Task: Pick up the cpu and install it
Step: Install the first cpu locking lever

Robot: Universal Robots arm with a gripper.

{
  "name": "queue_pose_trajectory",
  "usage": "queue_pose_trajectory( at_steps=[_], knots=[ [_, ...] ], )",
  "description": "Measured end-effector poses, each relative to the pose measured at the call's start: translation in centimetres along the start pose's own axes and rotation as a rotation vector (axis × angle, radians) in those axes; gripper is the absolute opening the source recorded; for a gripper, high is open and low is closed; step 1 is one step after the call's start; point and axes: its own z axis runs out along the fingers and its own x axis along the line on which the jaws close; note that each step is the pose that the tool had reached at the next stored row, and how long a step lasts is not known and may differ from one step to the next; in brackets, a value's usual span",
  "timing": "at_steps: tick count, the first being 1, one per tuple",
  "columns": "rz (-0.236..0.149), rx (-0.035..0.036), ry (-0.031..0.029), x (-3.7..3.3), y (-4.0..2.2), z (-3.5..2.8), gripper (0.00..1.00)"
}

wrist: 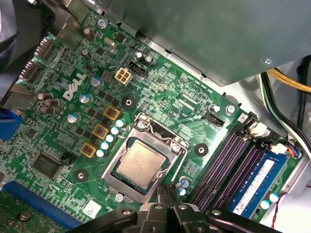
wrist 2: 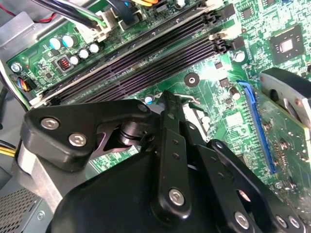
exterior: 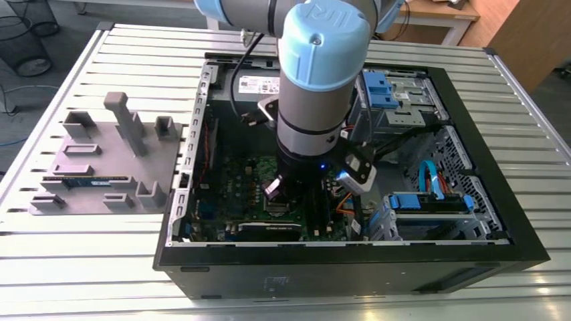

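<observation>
In the exterior view the arm hides the socket; the first wrist view shows the cpu seated there, beside the empty, closed gripper.

Your arm is a grey tube with pale blue joint caps and a black cable running along it. Above the gripper you see matte black linkage bars joined by silver screws and pivots.
</observation>
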Motion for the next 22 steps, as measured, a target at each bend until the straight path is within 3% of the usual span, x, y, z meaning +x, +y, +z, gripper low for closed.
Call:
queue_pose_trajectory(
  at_steps=[22],
  knots=[
    [0.0, 0.0, -0.0001, -0.04, -0.27, 0.56, 0.11]
  ],
)
